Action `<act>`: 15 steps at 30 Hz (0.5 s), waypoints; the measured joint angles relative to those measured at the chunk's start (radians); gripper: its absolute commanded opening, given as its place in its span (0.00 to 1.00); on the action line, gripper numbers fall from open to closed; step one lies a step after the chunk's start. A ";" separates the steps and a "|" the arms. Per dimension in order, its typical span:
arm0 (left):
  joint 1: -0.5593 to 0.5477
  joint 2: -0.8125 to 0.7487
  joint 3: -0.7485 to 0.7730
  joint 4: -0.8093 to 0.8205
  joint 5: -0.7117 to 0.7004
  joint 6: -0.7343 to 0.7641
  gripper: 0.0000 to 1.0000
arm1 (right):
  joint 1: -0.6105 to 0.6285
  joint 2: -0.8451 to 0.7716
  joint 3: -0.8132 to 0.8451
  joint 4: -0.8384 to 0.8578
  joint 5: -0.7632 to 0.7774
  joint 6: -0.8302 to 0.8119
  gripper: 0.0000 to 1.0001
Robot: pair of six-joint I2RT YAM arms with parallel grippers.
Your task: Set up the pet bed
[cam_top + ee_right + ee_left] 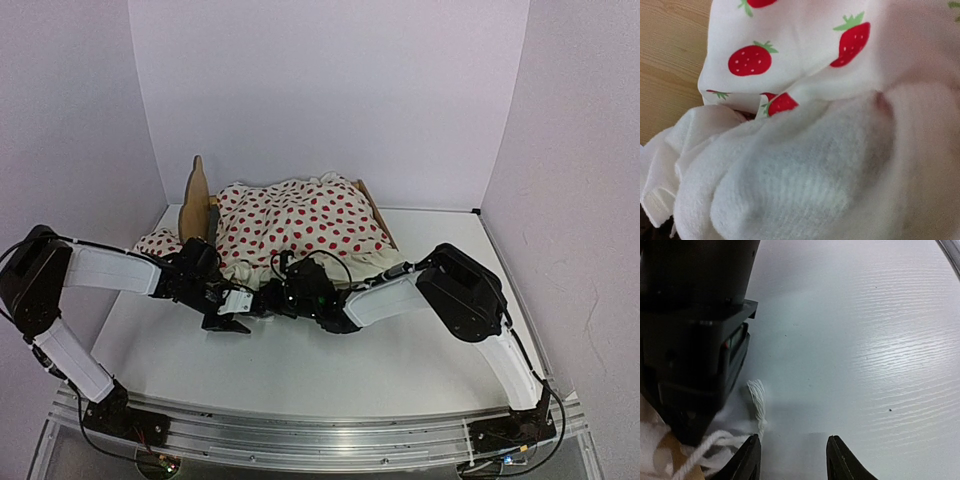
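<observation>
Pet bed [197, 203] beneath strawberry blanket [300, 225]

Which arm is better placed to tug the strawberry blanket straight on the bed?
Right, probably: right jaws shut, camera filled with bunched blanket at the near edge of the pet bed. Left jaws stand open over the table, holding nothing.

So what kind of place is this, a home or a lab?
Most likely a robot test booth, not a home: plain white wall panels box in a white table, and an aluminium rail carries the left arm's base and the right arm's base.
</observation>
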 measured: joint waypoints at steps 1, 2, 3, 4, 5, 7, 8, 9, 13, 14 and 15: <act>-0.007 0.020 0.017 0.002 -0.012 0.012 0.45 | 0.002 0.000 0.002 0.000 0.005 0.015 0.00; -0.013 0.042 0.032 0.009 -0.023 0.021 0.45 | 0.003 0.000 0.002 0.000 0.010 0.024 0.00; -0.018 0.063 0.045 0.017 -0.036 0.029 0.45 | 0.004 0.000 0.003 0.000 0.014 0.033 0.00; -0.022 0.081 0.053 0.024 -0.047 0.036 0.45 | 0.005 0.000 0.004 0.000 0.016 0.041 0.00; -0.024 0.090 0.055 0.028 -0.054 0.041 0.45 | 0.005 0.000 0.005 -0.001 0.016 0.045 0.00; -0.025 0.103 0.058 0.029 -0.059 0.056 0.46 | 0.005 0.000 0.005 -0.002 0.018 0.049 0.00; -0.025 0.109 0.060 0.027 -0.060 0.063 0.46 | 0.005 0.000 0.005 -0.003 0.019 0.049 0.00; -0.026 0.115 0.064 0.026 -0.060 0.066 0.46 | 0.005 0.000 0.006 -0.004 0.022 0.049 0.00; -0.029 0.154 0.109 0.012 -0.060 0.033 0.53 | 0.001 0.000 0.008 -0.016 0.046 0.042 0.00; -0.031 0.162 0.120 0.012 -0.066 0.011 0.54 | -0.003 0.001 0.009 -0.021 0.052 0.042 0.00; -0.032 0.169 0.128 0.013 -0.073 -0.013 0.54 | -0.008 0.002 0.012 -0.025 0.057 0.042 0.00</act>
